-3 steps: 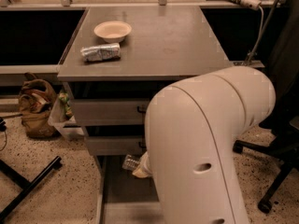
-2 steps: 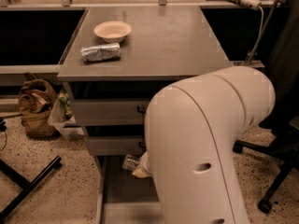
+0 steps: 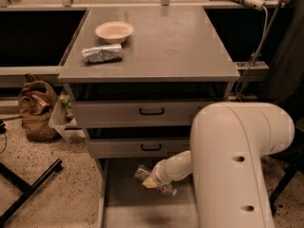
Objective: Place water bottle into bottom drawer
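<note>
Gripper [image 3: 151, 182] pinching the water bottle [image 3: 141, 173], held tilted over the open bottom drawer [image 3: 126, 209]; foil packet [image 3: 101, 54] and bowl [image 3: 114, 31] on the tabletop [image 3: 175, 42], far left.

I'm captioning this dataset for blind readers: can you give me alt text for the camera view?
A white robot arm has its end effector at a tilted water bottle in the open bottom drawer of a grey cabinet. A pale bowl and a silvery foil packet sit on the cabinet top.
</note>
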You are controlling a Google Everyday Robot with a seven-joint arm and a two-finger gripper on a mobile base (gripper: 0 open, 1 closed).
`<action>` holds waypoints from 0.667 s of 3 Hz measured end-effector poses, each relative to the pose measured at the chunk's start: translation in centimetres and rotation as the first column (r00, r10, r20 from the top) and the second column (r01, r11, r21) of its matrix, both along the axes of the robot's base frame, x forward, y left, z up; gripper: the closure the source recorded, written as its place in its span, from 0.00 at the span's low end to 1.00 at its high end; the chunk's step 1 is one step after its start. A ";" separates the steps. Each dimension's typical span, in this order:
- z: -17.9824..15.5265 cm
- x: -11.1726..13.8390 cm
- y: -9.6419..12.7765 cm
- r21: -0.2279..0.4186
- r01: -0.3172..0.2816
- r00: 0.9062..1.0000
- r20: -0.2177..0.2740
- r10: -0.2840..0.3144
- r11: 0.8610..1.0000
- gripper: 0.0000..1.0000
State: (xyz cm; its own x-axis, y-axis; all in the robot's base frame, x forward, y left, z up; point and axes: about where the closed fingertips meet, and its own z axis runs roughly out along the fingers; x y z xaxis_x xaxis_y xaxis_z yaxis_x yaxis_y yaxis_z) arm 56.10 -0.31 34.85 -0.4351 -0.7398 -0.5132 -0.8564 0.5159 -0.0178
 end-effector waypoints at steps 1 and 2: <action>-3.5 1.4 -1.3 0.015 0.054 0.996 -0.071 -0.053 0.998 1.00; -5.8 1.4 -0.7 0.030 0.030 0.992 -0.126 -0.025 0.999 1.00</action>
